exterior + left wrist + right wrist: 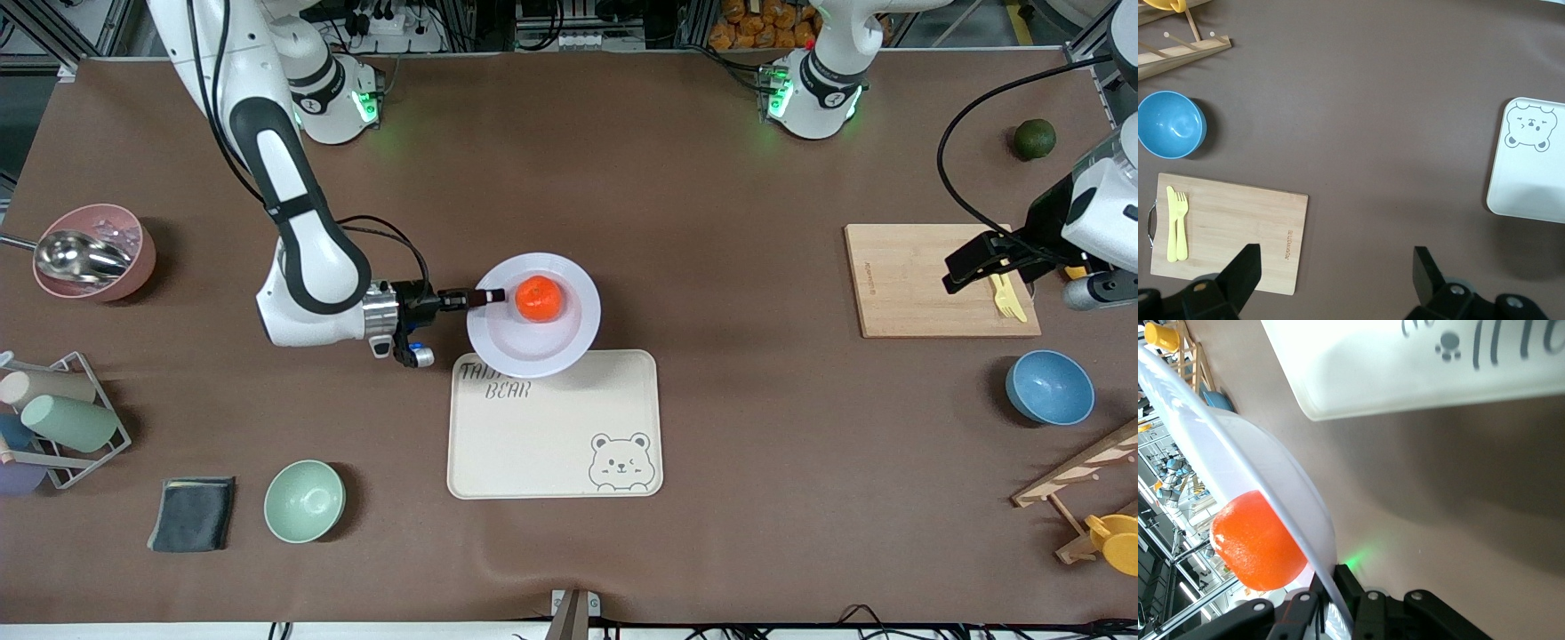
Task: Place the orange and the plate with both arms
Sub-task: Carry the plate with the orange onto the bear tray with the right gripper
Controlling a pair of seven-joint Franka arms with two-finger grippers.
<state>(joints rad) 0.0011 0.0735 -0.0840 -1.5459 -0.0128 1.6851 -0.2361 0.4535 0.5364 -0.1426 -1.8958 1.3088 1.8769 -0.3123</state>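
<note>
So I've got the right gripper [484, 298] clamped onto the rim of the plate [533, 342], pinching the edge that faces the right arm's end of the table, with the plate carried in the air and the orange [539, 298] sitting on it just past the fingertips. From the right wrist view the plate [1265, 487] is clearly lifted off the table with the orange [1255, 540] riding on top. What matters next: the plate hangs over the farther edge of the bear tray [556, 444], so the tray's open middle lies nearer the front camera than the plate. Over at the left arm's end, the left gripper [978, 262] waits with jaws spread wide, holding nothing, above the cutting board [907, 284] with its yellow fork [1006, 298].
</note>
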